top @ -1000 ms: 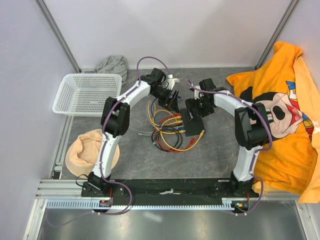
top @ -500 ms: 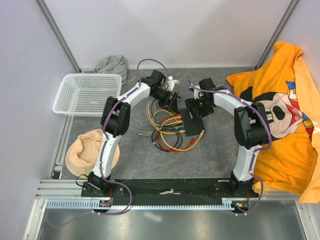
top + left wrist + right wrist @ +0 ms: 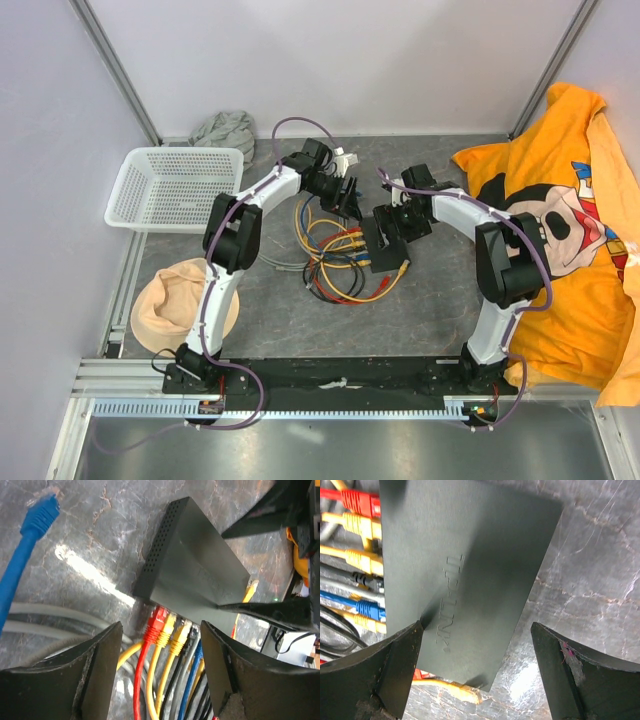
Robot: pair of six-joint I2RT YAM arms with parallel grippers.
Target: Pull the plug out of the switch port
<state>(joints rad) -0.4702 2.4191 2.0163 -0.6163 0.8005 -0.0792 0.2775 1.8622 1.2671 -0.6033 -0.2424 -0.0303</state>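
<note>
Narrowing left claw (image 3: 160,667) frames the plugs (image 3: 167,630)
Still open, nothing gripped (grasp looks near); right claw (image 3: 477,667) gapes over the switch (image 3: 470,565).

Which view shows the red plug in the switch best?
Left wrist: the red plug sits central and sharp, seated in the switch at the row's end. Right wrist catches it only in the top-left corner. Top external: too small to tell among the cables.
</note>
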